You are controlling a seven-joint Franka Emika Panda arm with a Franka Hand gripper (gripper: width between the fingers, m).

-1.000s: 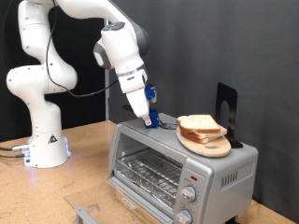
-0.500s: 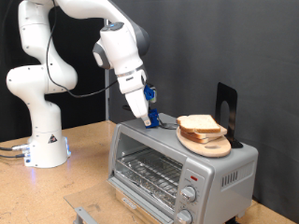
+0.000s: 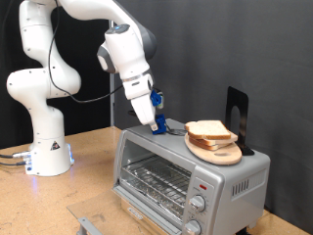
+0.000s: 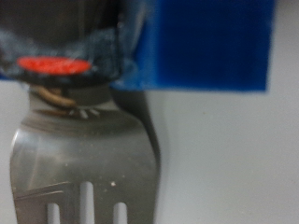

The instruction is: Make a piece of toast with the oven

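Toast slices sit stacked on a round wooden board [image 3: 217,150] on the roof of the oven [image 3: 186,171], towards the exterior view's right; the piece of toast [image 3: 207,130] on top lies flat and apart from the arm. At least two slices are visible, possibly three; the exact number cannot be told. One board, one oven, and two knobs [image 3: 200,205] on the oven's front panel are noted.

Over the last second nothing in the scene has moved but the jaws, which have begun to close: arm, bread and board occupy the same places. My judgement is that the work is at the grasping of the spatula, with no slice yet brought to the oven's rack [image 3: 156,181].

The gripper [image 3: 156,123] hangs low over the oven roof, near the board's edge on the exterior view's left, not touching the bread. The wrist view shows a slotted metal spatula [image 4: 86,163] running out from the hand, its blade pointing away, so the jaws appear to be still closing around its handle. A dark upright stand [image 3: 237,116] is behind the board.
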